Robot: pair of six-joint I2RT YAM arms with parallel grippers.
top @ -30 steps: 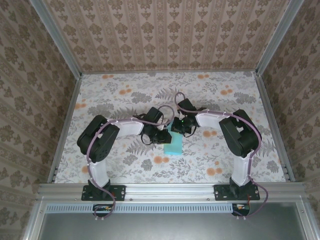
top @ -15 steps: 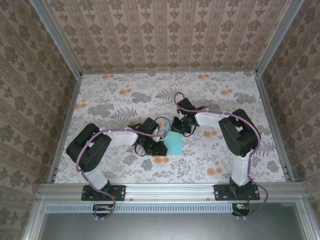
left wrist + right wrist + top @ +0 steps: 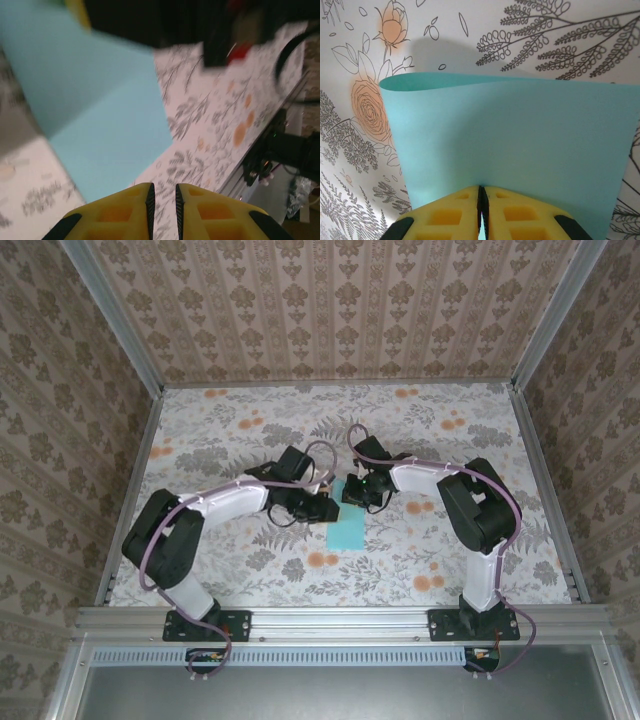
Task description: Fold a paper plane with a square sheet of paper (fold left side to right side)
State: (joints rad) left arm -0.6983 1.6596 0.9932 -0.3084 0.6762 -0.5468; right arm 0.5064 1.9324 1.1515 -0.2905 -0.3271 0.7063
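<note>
Right wrist view gives the clearest look: the right pincer point(image 3: 481, 200) is closed and pressing down on top of the square sheet of paper point(image 3: 510, 135), with its two yellow fingers pressed together and the thin paper beneath them. From this pincer the sheet runs away over the flowered counter point(image 3: 545, 30) and bends over in a soft, round curve at its far side, so to my eye the fold is begun but not yet pressed into a sharp crease. The left pincer point(image 3: 164, 200) stands just beside the right pincer, on its left. Its fingers are almost closed, with only a narrow slit, and nothing is between them. The turquoise paper lies just beyond its tips. I judge that the sheet is very light and limp: it will sag, spring back open and slide easily on the smooth counter, and a hard pull could tear or wrinkle it. The best place to hold it is at an edge or corner, while the other fingertips press flat along the bend.
</note>
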